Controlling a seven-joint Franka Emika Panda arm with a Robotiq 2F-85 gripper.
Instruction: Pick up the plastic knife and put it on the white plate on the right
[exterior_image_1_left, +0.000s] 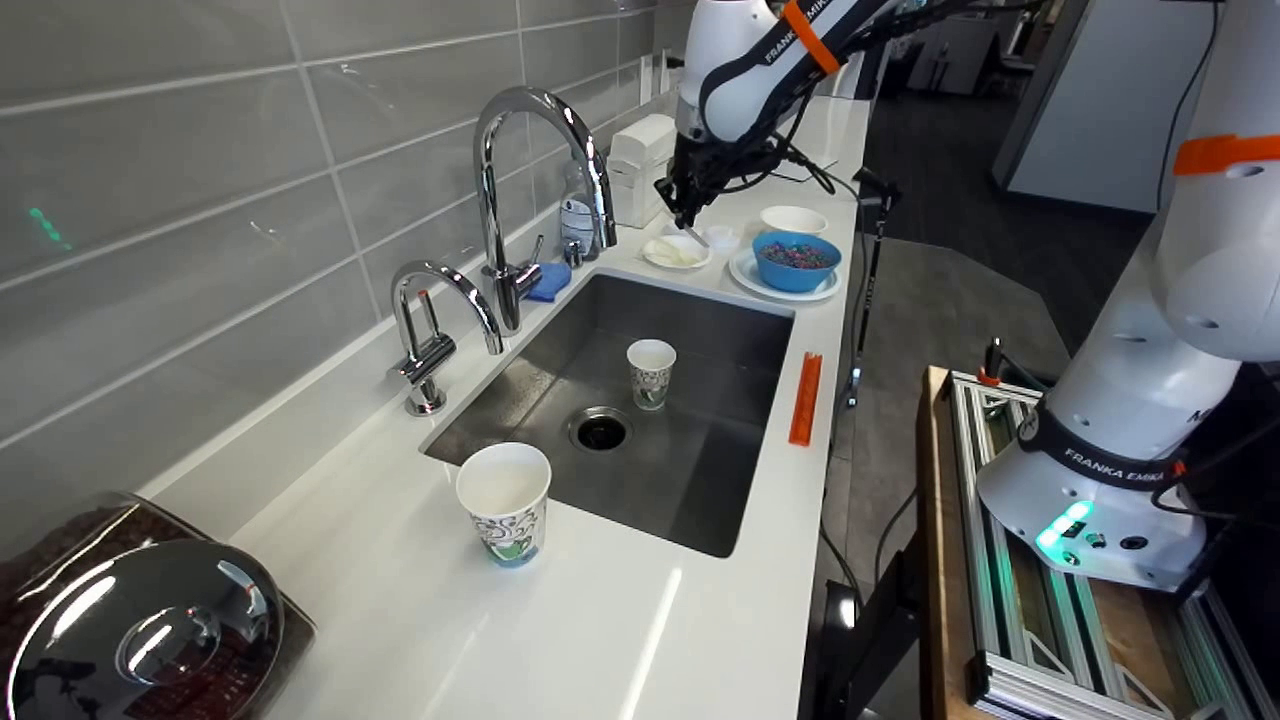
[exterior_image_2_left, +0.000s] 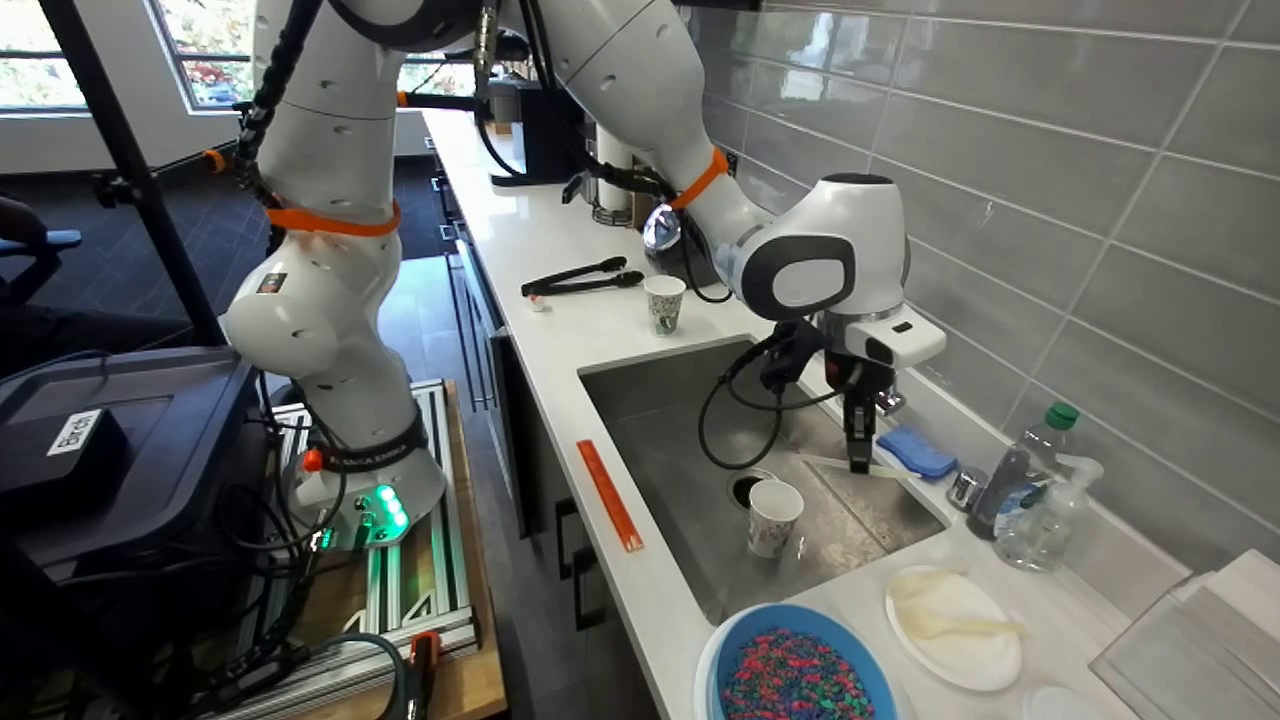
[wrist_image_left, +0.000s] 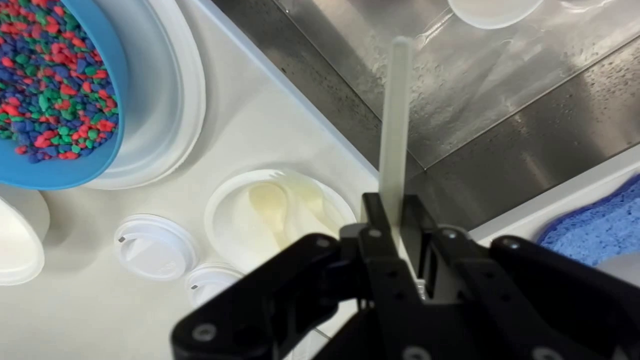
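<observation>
Jutting from both sides of the tool (wrist_image_left: 392, 206), the plastic knife (wrist_image_left: 395, 125) sits pinched; the white plate (wrist_image_left: 231, 220) lies lower.

The premises are a kitchen area. A glossy grey tiled wall (exterior_image_1_left: 420, 110) backs a smooth white counter (exterior_image_1_left: 590, 610), into which a rectangular stainless-steel sink (exterior_image_1_left: 690, 455) is set — with a tall arched chrome tap (exterior_image_1_left: 487, 190) and a shorter curved chrome tap (exterior_image_1_left: 428, 357) between sink and wall. A green-capped transparent bottle (exterior_image_2_left: 1010, 480) and a blue sponge (exterior_image_2_left: 917, 452) sit beside it. Home or office: cannot be determined.
</observation>
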